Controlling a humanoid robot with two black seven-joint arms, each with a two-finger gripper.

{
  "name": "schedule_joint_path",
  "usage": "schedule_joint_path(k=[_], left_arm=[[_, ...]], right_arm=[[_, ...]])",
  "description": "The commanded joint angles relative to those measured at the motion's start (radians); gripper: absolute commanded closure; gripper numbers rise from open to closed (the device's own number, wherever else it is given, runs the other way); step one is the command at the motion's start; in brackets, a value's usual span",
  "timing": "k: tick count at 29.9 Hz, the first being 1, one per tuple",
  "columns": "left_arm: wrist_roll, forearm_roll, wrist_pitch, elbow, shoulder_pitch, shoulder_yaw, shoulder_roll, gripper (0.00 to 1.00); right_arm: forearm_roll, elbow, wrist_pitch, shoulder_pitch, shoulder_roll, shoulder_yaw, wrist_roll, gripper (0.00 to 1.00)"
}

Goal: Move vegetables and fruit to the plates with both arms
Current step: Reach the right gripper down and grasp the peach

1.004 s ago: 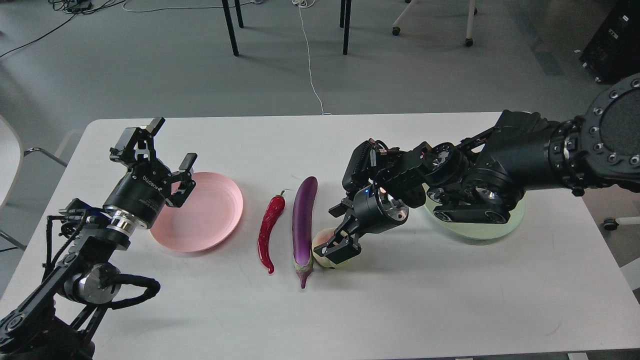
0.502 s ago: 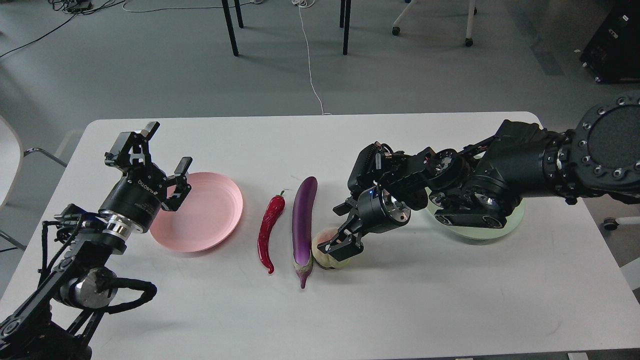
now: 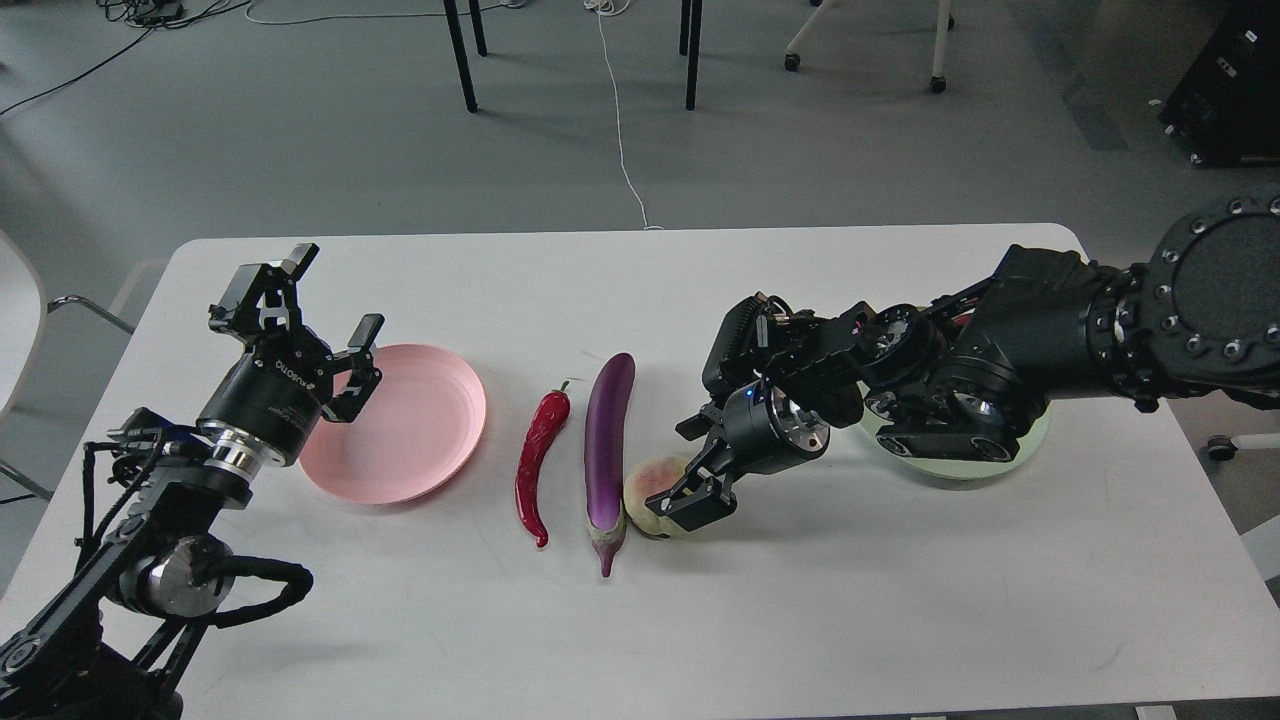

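A purple eggplant (image 3: 606, 440) and a red chili pepper (image 3: 535, 462) lie side by side at the table's middle. A pale peach (image 3: 648, 492) sits on the table against the eggplant's stem end. My right gripper (image 3: 692, 502) is low at the peach's right side and touches it; its dark fingers are spread wide open. My left gripper (image 3: 331, 292) is open and empty above the left rim of the pink plate (image 3: 410, 425), which is empty. The pale green plate (image 3: 975, 468) lies mostly hidden under my right arm. The pomegranate is not in view.
The white table (image 3: 850, 600) holds everything; its front edge runs along the bottom of the view. Chair legs and a cable are on the floor beyond the far edge. A chair stands off the table's left side.
My right gripper has shifted slightly right, uncovering more of the peach, which has stayed in place. My left gripper drew back a little to the left, then held still.
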Motion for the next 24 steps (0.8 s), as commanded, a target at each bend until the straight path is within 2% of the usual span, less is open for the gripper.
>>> schedule_joint_path(k=[1, 11, 16, 21, 24], left_arm=[[0.000, 0.000, 0.000, 0.000, 0.001, 0.000, 0.000, 0.02], [0.000, 0.000, 0.000, 0.000, 0.002, -0.001, 0.000, 0.02], [0.000, 0.000, 0.000, 0.000, 0.002, -0.001, 0.002, 0.02], [0.000, 0.000, 0.000, 0.000, 0.005, -0.003, 0.002, 0.02], [0.000, 0.000, 0.000, 0.000, 0.005, -0.003, 0.002, 0.02]], right_arm=[[0.000, 0.000, -0.002, -0.012, 0.000, 0.000, 0.000, 0.04], [0.000, 0.005, -0.018, -0.023, 0.000, 0.006, 0.000, 0.05], [0.000, 0.003, -0.033, -0.037, 0.000, 0.002, 0.000, 0.09], [0.001, 0.003, -0.038, -0.039, 0.000, -0.001, 0.000, 0.26], [0.001, 0.003, -0.039, -0.037, 0.000, -0.002, 0.000, 0.46]])
